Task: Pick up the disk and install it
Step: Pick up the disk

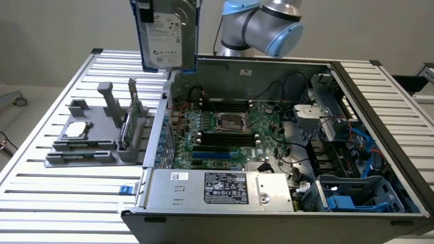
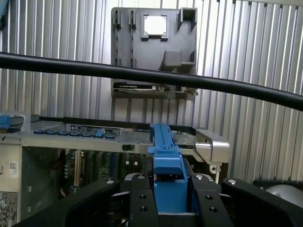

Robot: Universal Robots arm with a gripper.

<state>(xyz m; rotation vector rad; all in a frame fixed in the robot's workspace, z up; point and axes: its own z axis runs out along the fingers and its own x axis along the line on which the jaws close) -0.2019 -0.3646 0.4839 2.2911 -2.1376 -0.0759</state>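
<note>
Jaws are closed onto the disk, one black jaw on each side of its blue carrier, which fills the gap between them in the wrist view. We see the carrier's edge standing out from between the jaws, and below it the rim of the computer case.

From the exterior view, the disk hangs upright in the air, its white label facing the camera. It sits high above the far corner of the computer case on the exterior view's left, touching neither the case nor the tabletop. The robot arm shows behind the far wall of the case.

Inside the open case we make out the motherboard, a silver power supply along the near wall, and a blue cage in the near corner on the exterior view's right, well apart from the disk.

On the exterior view's left, just beside the case, a grey fixture rests on the slatted tabletop with a small square chip lying in it. A black cable runs across the wrist view.
</note>
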